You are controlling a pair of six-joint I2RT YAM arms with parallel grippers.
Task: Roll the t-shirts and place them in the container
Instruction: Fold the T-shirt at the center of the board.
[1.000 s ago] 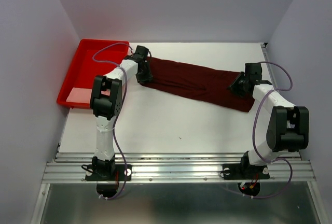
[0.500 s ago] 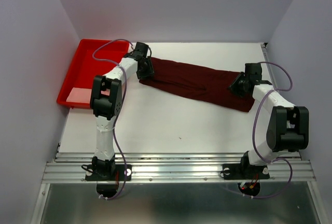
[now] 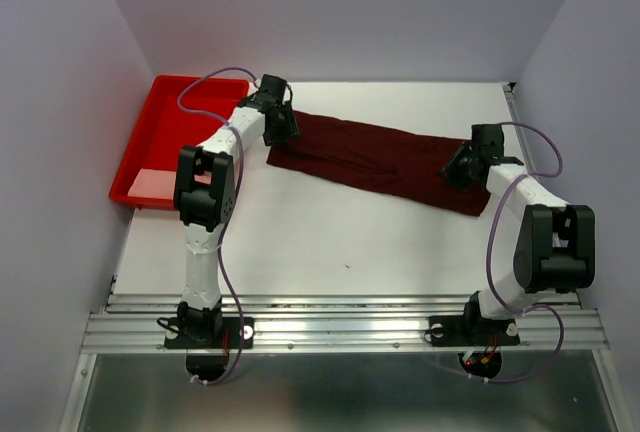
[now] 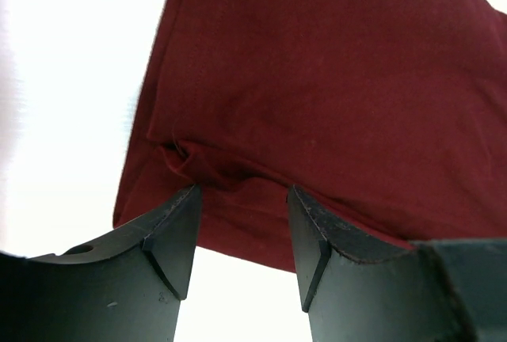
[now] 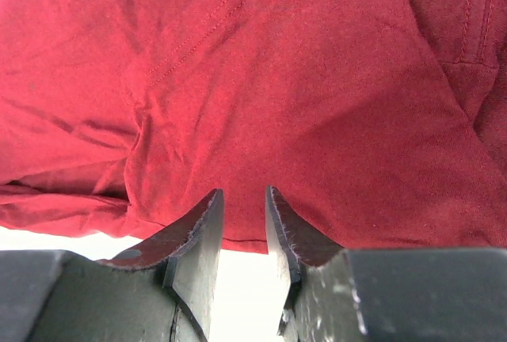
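The t-shirt [image 3: 375,157] lies flat on the tabletop [image 3: 330,242] as a long, narrow band, apparently folded lengthwise. It stretches from just under the left hand [image 3: 283,124] across to the right hand [image 3: 458,167], one hand at each short end. The left wrist view shows that hand's jaws standing well apart and holding nothing. The near corner of the cloth lies just beyond the fingertips [image 4: 184,199], and a small pucker sits right at the tip of one finger. The right hand's jaws stand only narrowly apart. The right wrist view shows the cloth spread beyond them and a strip of bare tabletop in the gap, with nothing visibly caught between them. The hand looks poised low over its end of the shirt rather than gripping it. A red tray [image 3: 170,142] sits on the far side of the left hand from the shirt, apart from the cloth. As for progress, the narrowing of the shirt into a band looks done, but no turn of a roll shows at either end. By that reading the rolling itself is all left to do, probably starting from one short end.
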